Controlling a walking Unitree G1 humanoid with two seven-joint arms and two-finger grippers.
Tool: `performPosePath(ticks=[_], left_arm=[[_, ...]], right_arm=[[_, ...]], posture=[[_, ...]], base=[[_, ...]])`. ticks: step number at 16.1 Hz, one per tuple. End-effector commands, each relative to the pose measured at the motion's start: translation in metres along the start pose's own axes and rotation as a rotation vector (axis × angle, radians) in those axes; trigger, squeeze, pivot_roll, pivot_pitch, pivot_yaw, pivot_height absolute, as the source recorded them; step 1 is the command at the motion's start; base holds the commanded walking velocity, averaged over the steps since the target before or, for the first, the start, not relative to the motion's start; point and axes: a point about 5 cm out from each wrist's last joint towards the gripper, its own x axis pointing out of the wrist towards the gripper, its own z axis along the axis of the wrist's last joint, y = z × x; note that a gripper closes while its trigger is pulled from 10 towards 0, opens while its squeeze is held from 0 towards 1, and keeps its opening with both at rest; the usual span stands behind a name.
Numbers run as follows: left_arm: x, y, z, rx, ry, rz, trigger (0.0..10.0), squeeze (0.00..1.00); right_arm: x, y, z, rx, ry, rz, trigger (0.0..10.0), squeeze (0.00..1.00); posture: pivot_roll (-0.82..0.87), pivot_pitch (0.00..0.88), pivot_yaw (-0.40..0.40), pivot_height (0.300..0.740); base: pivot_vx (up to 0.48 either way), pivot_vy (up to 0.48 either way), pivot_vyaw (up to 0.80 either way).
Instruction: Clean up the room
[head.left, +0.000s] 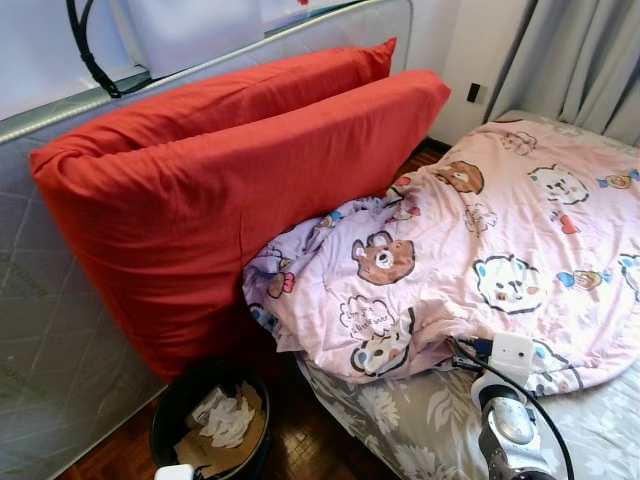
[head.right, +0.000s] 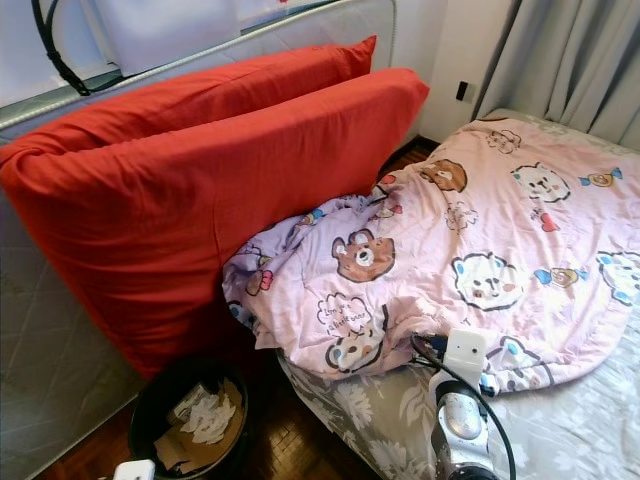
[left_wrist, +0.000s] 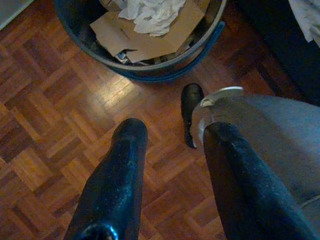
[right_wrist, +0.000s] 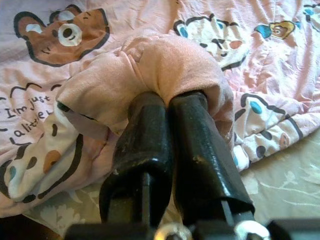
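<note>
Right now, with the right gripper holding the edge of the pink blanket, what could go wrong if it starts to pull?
1. The right gripper pinches only a small fold of the pink blanket, so the fabric might slip out.
2. One corner of the blanket hangs off the bed near the trash bin; a pull could drag it over the bin or onto the floor.
3. The red cushions touch the blanket and might tip when it moves.
</note>
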Motion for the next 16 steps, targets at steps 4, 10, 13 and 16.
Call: performPosePath(ticks=[4,10,13,16], left_arm=[[-0.004,-0.006,-0.017,-0.003,0.043,-0.002,10.0,0.00],[0.002,-0.011,-0.002,0.004,0.017,-0.010,10.0,0.00],[0.002,-0.004,0.004,0.008,0.003,-0.013,10.0,0.00],[0.004,-0.004,0.010,0.007,-0.012,-0.012,10.0,0.00]], right_arm=[[-0.001,0.001,0.000,0.000,-0.013,-0.002,10.0,0.00],[-0.001,0.000,-0.001,-0.003,-0.004,-0.005,10.0,0.00],[-0.002,0.001,-0.002,0.003,0.000,-0.007,10.0,0.00],[-0.001,0.002,-0.001,0.006,-0.003,0.000,10.0,0.00]], posture=[[0.06,0.068,0.025,0.740],[0.06,0.079,0.024,0.740],[0.06,0.082,0.025,0.740],[0.06,0.089,0.023,0.740]], base=[[0.000,0.000,0.00],[0.000,0.000,0.00],[0.000,0.000,0.00],[0.000,0.000,0.00]])
